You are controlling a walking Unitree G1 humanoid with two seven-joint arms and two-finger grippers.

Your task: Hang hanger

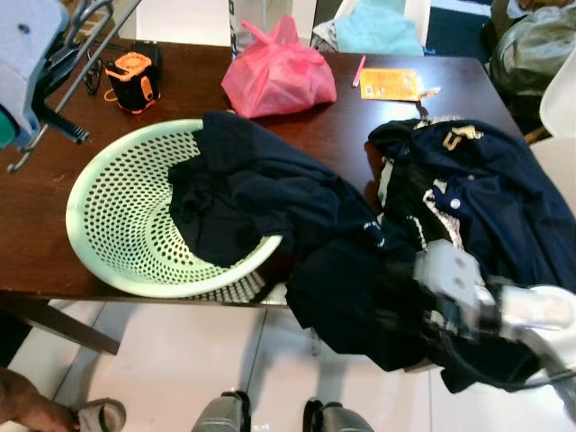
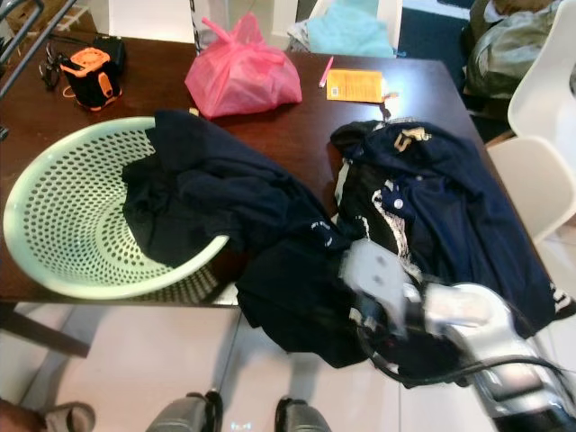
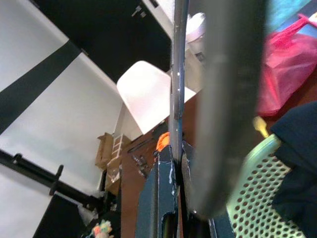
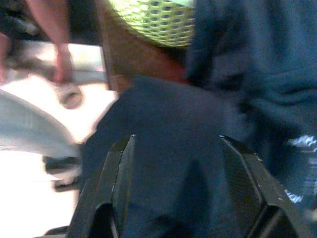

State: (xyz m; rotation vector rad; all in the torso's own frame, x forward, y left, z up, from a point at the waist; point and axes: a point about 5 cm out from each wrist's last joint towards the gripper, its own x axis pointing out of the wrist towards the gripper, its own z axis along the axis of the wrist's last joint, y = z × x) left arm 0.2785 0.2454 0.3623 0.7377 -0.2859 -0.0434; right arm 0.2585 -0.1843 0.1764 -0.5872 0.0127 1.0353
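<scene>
item: metal hanger [image 1: 85,22], thin grey wire, held high at the surface's [image 1: 36,243] far left corner, pinched in left gripper [image 3: 173,198] jaws. judged light, stiff, slippery; best gripped by the straight rod. right gripper [image 4: 185,191] jaws spread over navy clothing [image 4: 173,129].

Dark wooden surface [image 1: 36,243], pale green perforated laundry basket [image 1: 117,234] with a navy garment [image 1: 252,193] spilling over its rim, a second navy jacket [image 1: 486,198] beside it, pink plastic bag [image 1: 274,76], orange packet [image 1: 389,85], orange-and-black gadget [image 1: 133,81], white chair [image 2: 540,171].
</scene>
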